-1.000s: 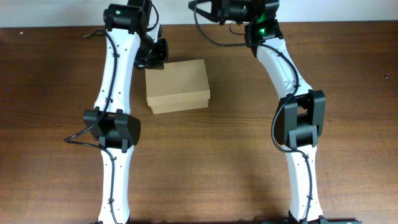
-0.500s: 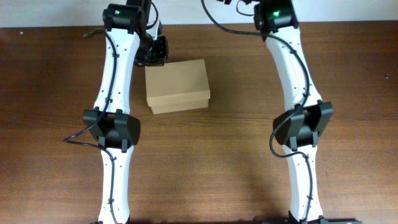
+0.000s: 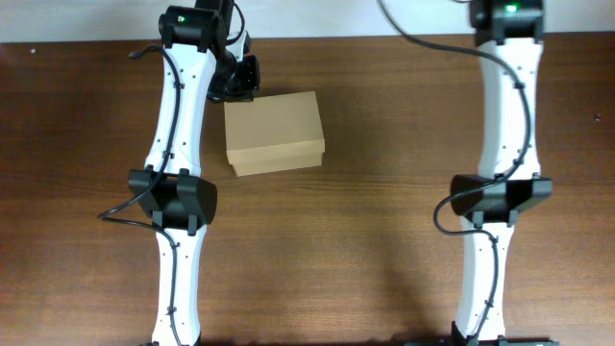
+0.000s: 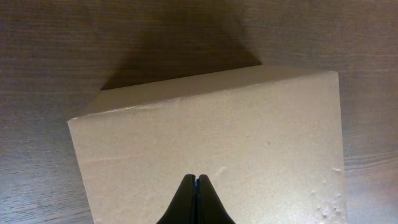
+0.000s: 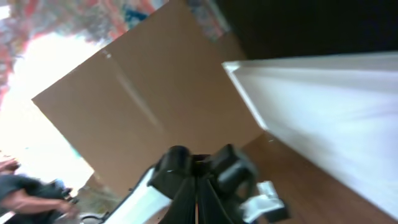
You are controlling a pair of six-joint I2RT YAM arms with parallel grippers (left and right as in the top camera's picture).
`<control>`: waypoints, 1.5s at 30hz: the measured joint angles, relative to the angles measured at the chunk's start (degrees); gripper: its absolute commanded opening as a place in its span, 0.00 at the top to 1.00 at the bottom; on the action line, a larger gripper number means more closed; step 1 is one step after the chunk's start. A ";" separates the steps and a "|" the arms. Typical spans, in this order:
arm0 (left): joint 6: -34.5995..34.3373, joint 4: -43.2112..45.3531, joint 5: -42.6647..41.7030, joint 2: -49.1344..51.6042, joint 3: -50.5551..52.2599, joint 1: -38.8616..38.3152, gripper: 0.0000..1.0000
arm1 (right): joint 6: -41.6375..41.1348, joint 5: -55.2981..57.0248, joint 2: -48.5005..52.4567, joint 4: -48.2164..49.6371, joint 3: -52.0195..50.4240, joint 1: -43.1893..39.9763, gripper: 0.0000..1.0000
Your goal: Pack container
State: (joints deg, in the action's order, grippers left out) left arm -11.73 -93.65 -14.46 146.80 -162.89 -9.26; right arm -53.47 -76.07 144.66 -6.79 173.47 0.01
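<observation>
Left gripper (image 4: 196, 182): jaws clenched, empty, over the closed cardboard box (image 3: 274, 132) at its 11 o'clock corner. Right gripper (image 5: 196, 185): jaws clenched, empty, well apart from the box.

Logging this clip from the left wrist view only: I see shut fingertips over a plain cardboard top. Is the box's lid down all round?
Observer: Yes. Overhead, the cardboard box is closed, its lid flat, on the wooden table.
Operator: Where on it is that arm working?
Observer: The left gripper is at the box's far left corner.
Operator: And the other side?
Observer: The right arm reaches to the table's far edge. The right gripper, shut, faces a brown board beyond it.
</observation>
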 measured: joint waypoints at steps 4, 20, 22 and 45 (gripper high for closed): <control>0.00 0.00 0.00 0.00 0.00 0.00 0.98 | 0.81 0.02 0.00 -1.99 0.00 -4.13 0.96; -0.02 0.04 0.00 0.00 0.00 0.00 0.98 | -18.27 2.10 -0.02 -5.97 0.11 -3.48 0.96; 0.00 0.04 0.00 0.00 0.00 0.00 0.98 | -18.05 3.52 -0.07 -11.41 0.33 -2.89 0.96; 0.00 1.84 0.00 0.00 -0.20 0.00 0.98 | 26.88 45.48 0.04 -76.28 0.59 2.03 0.96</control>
State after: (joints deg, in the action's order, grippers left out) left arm -11.73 -91.81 -14.46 146.80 -163.09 -9.26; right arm -26.59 -30.59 144.70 -83.07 174.06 2.04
